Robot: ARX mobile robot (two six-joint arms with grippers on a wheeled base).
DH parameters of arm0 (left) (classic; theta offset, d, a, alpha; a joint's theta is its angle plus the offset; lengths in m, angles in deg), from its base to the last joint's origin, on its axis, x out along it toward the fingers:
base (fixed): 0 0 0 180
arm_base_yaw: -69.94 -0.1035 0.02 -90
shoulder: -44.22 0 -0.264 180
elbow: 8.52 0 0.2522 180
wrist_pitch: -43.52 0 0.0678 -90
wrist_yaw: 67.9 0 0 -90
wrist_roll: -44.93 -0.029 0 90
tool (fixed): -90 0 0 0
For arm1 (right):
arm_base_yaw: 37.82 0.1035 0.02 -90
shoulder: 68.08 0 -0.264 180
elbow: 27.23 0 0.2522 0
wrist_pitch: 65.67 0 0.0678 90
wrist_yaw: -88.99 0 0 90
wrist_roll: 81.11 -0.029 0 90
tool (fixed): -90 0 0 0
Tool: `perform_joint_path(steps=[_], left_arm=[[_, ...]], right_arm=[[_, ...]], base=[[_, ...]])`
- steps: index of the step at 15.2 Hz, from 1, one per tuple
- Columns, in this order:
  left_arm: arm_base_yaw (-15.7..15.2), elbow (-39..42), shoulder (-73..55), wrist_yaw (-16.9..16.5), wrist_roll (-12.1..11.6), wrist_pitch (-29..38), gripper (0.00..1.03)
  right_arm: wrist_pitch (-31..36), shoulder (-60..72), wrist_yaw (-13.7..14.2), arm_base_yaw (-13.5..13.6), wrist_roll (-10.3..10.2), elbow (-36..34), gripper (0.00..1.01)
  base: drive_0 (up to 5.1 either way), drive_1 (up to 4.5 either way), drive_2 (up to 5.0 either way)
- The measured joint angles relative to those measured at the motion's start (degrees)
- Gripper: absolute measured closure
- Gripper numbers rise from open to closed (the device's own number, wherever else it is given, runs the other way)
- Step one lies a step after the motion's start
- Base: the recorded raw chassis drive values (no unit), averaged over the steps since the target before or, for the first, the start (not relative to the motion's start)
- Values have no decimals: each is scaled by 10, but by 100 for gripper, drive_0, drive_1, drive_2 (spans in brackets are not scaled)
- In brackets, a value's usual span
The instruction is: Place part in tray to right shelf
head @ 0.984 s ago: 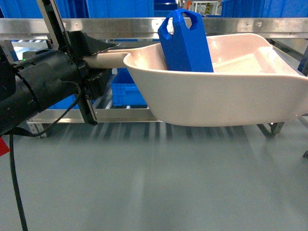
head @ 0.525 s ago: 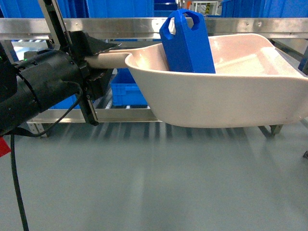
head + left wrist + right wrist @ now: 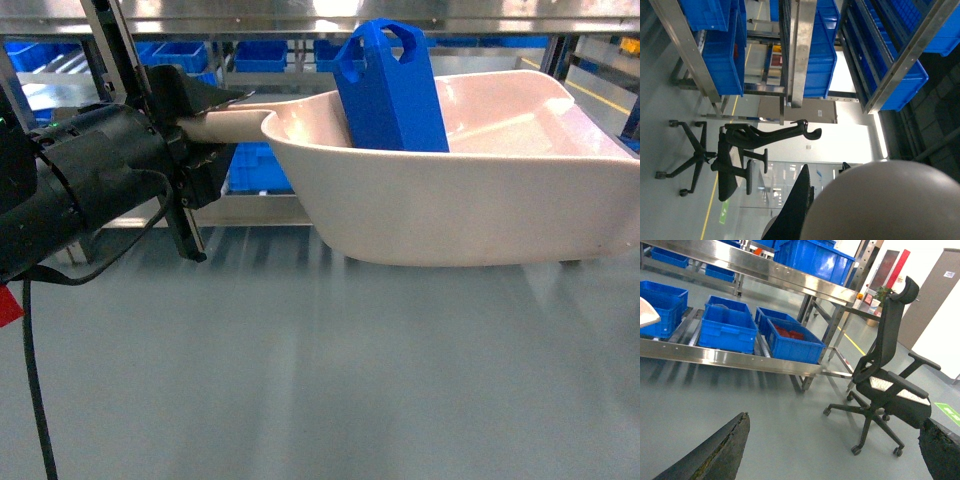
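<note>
The pale pinkish-beige tray [image 3: 470, 200] hangs in the air across the middle and right of the head view. My left gripper [image 3: 222, 118] is shut on its long handle. The blue part [image 3: 390, 90] stands upright inside the tray, leaning on its near left wall. In the left wrist view the tray's handle [image 3: 880, 205] fills the lower right beside one black finger [image 3: 799, 205]. A steel shelf [image 3: 300, 18] with a shiny front rail runs behind the tray. My right gripper [image 3: 835, 455] is open over bare floor, holding nothing.
Blue crates [image 3: 255, 165] sit on the lower level of the rack behind the tray. In the right wrist view a low steel rack [image 3: 740, 360] carries more blue crates [image 3: 727, 330], and a black office chair [image 3: 892, 385] stands to its right on the grey floor.
The rack behind the tray has shifted in the head view: its upper rail has risen to the top edge and more crates show. The tray, the part and my left gripper keep their places.
</note>
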Motion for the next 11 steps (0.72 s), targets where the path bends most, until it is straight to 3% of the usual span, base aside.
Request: perform_joint_path(steps=[11], left_arm=[[0, 0, 0, 0, 0, 0, 90]], right_arm=[[0, 0, 0, 0, 0, 0, 3]], base=[[0, 0, 0]])
